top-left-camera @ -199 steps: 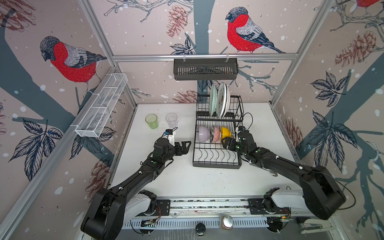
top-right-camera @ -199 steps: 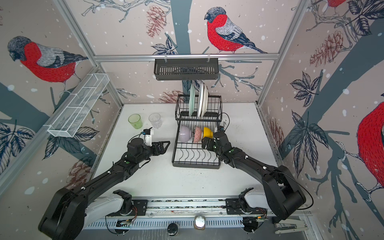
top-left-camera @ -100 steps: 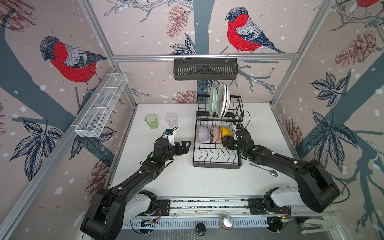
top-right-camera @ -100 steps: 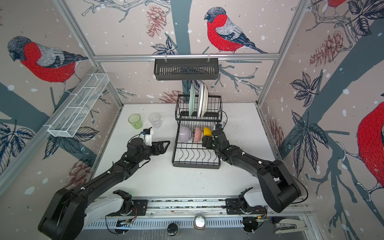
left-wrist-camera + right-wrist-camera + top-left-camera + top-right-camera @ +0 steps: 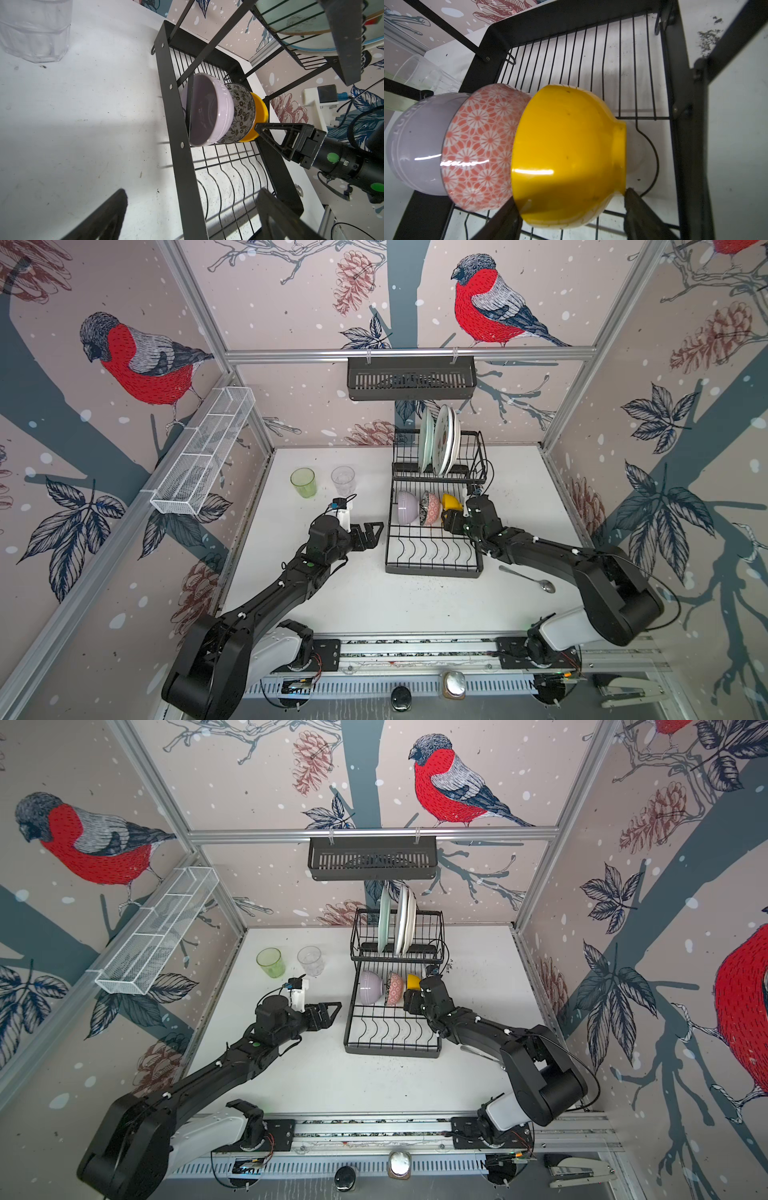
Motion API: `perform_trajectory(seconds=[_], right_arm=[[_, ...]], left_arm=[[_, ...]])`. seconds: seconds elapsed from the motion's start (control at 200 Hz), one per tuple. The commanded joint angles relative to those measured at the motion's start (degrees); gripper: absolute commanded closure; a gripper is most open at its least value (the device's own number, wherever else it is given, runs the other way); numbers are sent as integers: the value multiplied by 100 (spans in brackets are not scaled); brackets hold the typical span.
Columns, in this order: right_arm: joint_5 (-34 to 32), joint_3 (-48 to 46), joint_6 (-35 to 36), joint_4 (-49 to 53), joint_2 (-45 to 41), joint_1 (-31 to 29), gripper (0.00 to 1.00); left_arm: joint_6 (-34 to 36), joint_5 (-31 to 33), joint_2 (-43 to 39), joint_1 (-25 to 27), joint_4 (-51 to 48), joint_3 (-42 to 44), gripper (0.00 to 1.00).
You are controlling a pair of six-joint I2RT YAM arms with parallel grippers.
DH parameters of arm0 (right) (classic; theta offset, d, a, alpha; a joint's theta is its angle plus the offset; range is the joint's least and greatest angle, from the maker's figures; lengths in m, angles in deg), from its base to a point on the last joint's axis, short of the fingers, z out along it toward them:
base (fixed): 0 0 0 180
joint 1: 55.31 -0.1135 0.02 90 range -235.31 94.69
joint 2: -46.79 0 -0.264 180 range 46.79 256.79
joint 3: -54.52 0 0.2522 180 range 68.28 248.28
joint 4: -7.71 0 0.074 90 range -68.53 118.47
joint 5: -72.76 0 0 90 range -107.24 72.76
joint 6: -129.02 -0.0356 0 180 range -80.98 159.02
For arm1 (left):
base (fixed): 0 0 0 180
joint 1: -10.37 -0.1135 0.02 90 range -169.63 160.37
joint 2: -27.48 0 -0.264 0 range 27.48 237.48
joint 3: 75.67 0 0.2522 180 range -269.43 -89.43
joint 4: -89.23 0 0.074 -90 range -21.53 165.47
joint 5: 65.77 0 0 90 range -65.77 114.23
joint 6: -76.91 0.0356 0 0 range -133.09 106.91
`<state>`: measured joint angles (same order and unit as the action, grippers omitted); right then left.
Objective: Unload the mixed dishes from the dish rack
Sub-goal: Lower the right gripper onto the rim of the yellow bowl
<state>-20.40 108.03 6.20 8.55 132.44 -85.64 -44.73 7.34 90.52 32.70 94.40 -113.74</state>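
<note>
- Straddling yellow bowl (image 5: 566, 145), end of the row in dish rack (image 5: 432, 570) near worktop's (image 5: 374, 605) back edge, with right gripper (image 5: 452, 520): likely freest to lift; cannot tell whether pinching.
- Hovering left gripper (image 5: 374, 534) spread beside dish rack, clear of it.

Black arms (image 5: 270, 593) have white bases (image 5: 274, 649), green dots (image 5: 308, 563).

The black wire dish rack (image 5: 434, 570) stands toward the tabletop's back edge. A pale green plate (image 5: 424, 439), patterned white plate (image 5: 442, 435) and plain white plate (image 5: 456, 441) stand on edge in its raised tier. Below them the lilac bowl (image 5: 405, 508), pink-patterned bowl (image 5: 433, 508) and yellow bowl (image 5: 449, 501) nest sideways. The green glass (image 5: 303, 482) and clear glass (image 5: 343, 480) stand upright near the back-left corner.
</note>
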Motion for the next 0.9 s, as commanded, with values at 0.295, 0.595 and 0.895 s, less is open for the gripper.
perform_trajectory(seconds=[0.295,0.595,0.895], right_arm=[[-17,103,150,-350,171,10,30],[8,68,245,-432,221,14,25],[-49,91,344,-527,281,15,16]], left_arm=[[0,-131,115,17,268,-64,3],[-1,-109,111,26,258,-64,3],[-5,-117,177,34,270,-62,3]])
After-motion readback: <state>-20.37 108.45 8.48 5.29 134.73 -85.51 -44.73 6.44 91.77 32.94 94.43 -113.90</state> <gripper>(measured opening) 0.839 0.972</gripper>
